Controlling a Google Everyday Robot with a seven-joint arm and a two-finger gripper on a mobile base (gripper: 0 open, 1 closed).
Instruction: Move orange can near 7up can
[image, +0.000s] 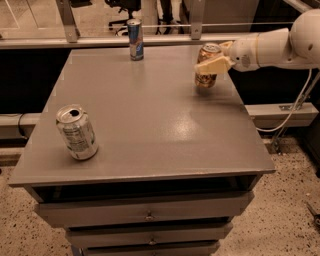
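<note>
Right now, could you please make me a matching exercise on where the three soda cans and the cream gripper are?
Things:
1 orange-gold soda can
2 silvery-white and green soda can
3 slim blue-and-silver can
4 cream gripper

Places:
A near left corner
B far edge, middle
C far right, held
D closed around the orange-gold soda can

Pairs: 1-C, 2-A, 3-B, 4-D.
</note>
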